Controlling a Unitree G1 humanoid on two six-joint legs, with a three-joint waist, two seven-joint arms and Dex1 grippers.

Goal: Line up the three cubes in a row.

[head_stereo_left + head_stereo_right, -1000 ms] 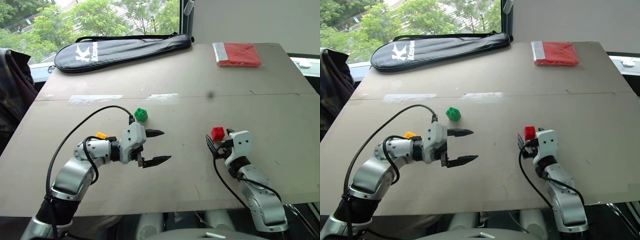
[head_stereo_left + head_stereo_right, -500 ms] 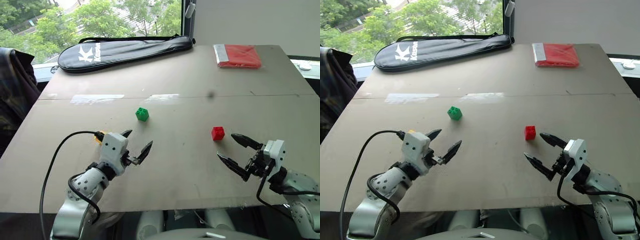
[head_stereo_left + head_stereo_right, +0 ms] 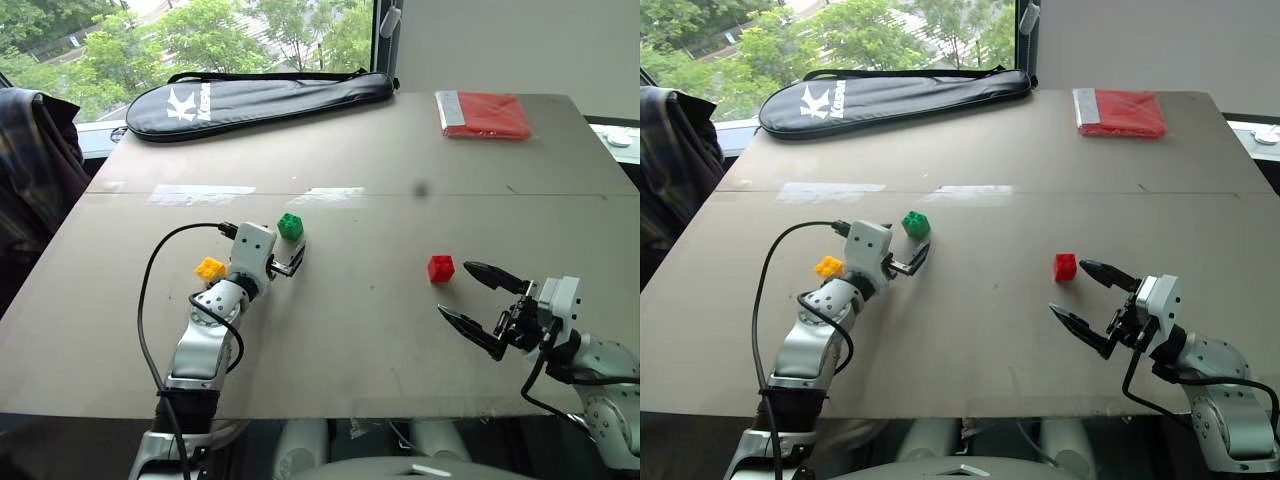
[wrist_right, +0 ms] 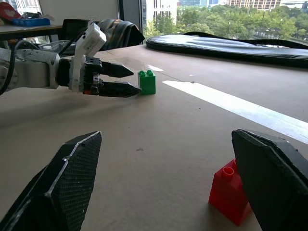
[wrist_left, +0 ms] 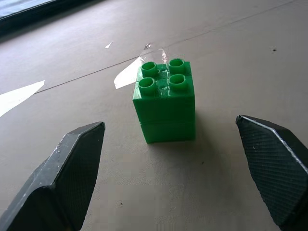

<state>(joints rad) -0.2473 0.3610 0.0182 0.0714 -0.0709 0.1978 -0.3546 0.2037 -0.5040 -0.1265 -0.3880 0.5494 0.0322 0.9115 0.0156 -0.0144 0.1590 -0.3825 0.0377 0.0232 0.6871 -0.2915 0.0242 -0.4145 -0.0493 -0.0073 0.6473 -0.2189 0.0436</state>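
The small green studded plastic block [image 5: 166, 101] is sat mid-table toward the left edge, dead ahead of the left gripper [image 3: 289, 262], whose wide-spread fingers [image 5: 72, 168] are not touching it yet.

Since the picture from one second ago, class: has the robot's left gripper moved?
Yes. The left gripper has swung forward toward the green cube, which sits as before just short of the table seam. Its open fingers now point at the cube, not touching.
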